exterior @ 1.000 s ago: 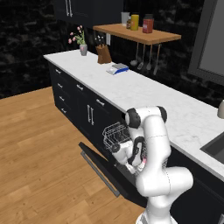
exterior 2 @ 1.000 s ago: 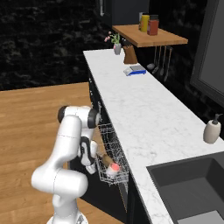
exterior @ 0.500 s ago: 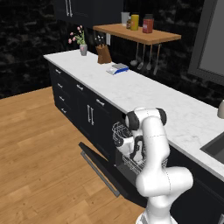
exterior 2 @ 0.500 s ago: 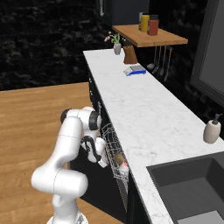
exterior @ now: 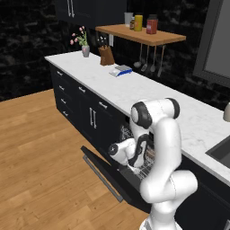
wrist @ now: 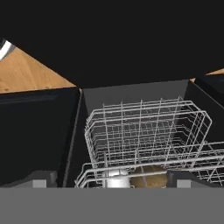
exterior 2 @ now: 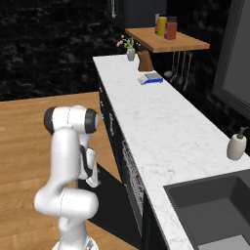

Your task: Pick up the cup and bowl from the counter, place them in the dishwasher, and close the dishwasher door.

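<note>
Your robot is a white arm (exterior: 164, 148) made of thick, smooth, rounded tube segments with a glossy surface. At the joints you see dark grey to black round caps and rings, for example the dark caps on the elbow joint in the right base view. The hand part (exterior: 117, 151) is white with a dark face. No cables, screws or markings can be made out.
</note>
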### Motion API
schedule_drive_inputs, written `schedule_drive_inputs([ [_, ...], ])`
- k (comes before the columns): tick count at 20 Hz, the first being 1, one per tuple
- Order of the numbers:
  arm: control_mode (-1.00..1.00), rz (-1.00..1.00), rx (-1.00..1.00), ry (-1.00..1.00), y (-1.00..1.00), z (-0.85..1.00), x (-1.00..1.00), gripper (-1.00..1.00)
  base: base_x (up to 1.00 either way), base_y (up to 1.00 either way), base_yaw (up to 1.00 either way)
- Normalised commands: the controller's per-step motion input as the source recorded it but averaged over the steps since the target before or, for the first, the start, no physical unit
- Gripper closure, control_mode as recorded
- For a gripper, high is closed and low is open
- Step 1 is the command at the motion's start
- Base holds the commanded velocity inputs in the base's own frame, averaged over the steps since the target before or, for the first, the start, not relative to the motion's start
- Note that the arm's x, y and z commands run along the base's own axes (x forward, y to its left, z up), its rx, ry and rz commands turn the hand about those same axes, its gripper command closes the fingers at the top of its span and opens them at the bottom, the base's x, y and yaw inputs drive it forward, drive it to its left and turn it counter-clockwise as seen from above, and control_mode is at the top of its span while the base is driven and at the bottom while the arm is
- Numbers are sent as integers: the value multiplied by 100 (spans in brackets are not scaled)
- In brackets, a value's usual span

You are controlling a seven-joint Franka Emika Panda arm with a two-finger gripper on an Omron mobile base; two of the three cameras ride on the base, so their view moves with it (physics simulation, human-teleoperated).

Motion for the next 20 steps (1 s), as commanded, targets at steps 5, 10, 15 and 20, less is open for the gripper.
schedule_drive_inputs([
  [5, -100, -43, -2, -9, 100, 53, -92, -100, 0, 0, 0],
  [10, -100, -57, -4, -15, 100, 8, -69, -100, 0, 0, 0],
  [15, -100, -58, -12, -21, 100, -40, -9, -100, 0, 0, 0],
  [20, -100, -41, -11, -24, 82, -83, -3, -100, 0, 0, 0],
])
